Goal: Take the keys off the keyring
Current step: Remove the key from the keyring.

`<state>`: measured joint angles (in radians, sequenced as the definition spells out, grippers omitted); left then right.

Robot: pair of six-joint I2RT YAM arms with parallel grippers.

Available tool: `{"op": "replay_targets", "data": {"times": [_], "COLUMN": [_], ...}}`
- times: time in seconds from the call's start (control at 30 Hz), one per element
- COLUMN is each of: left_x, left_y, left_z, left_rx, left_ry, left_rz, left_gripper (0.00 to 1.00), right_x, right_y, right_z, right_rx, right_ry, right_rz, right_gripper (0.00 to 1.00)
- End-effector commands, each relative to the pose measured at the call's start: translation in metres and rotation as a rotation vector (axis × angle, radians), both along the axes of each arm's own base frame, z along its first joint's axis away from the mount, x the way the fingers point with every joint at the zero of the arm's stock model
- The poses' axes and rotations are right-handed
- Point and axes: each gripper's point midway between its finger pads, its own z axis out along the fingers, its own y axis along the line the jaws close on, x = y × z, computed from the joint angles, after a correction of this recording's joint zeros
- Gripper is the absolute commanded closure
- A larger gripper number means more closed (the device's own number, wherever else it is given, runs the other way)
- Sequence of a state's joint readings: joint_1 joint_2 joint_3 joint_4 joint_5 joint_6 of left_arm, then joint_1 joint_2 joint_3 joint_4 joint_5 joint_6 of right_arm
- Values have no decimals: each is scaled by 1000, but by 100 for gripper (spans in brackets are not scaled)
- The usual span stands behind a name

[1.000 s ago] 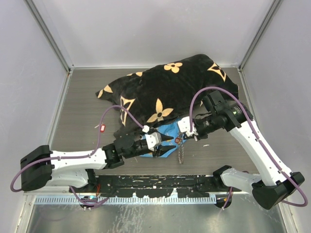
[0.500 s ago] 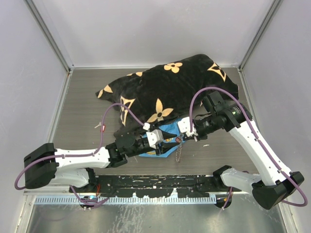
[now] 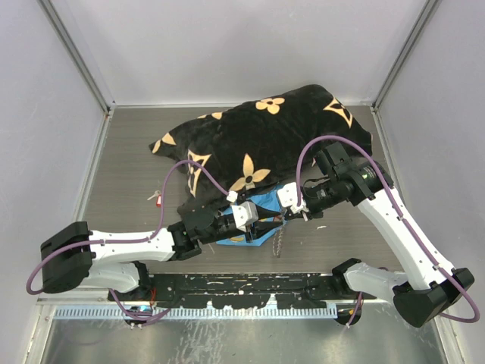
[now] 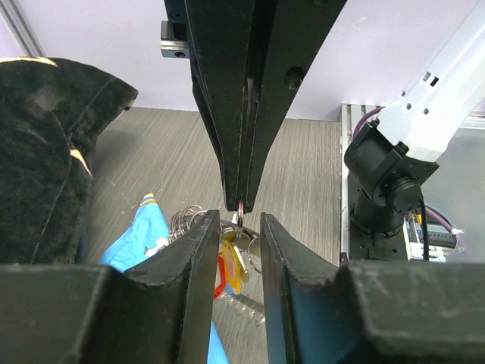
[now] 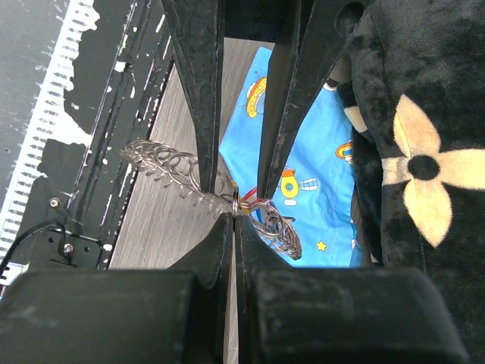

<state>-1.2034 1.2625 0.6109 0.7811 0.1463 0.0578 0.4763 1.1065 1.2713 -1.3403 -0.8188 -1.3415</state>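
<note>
The right tool [image 5: 233, 214] is pinched shut on the keyring [image 5: 170, 168], above the blue cloth [image 5: 303, 144] toward the desk's [image 3: 129, 152] 6 o'clock edge. The left tool [image 4: 241, 227] is the nearer one. It points at 3 o'clock with its jaws narrowly apart and gripping nothing, and the keys [image 4: 229, 262] hang dead ahead.

White arms [image 3: 402, 227], purple cables [image 3: 302, 159], black joints, seemingly matte black left gripper [image 4: 239, 224].
</note>
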Motion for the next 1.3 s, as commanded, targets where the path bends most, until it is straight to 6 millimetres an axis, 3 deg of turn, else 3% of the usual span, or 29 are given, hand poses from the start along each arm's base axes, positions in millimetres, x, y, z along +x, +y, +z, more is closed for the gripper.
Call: {"op": "replay_targets", "data": {"times": [0.0,0.1,0.13,0.27,1.27], "left_x": [0,1,3,4,-8], "left_y": [-5,-6,-10,-11,-10], "left_z": [39,41,29,24,15], "left_rx": [-96,-96,-69,-53,-15], "left_ry": [-32,-33,-22,-17,6], "left_rz": [-4,-4,-2,4,-56], "left_gripper": [71,73,74,78,76], "right_x": [-2,-2,-2,-3,-5], "right_y": [8,9,9,9,7], "right_z": [15,15,15,15,21], "right_rx": [67,68,68,70,96], "right_ry": [-30,-30,-29,-29,-32], "right_rz": [30,31,31,32,25], "right_gripper": [99,99,99,99,99]}}
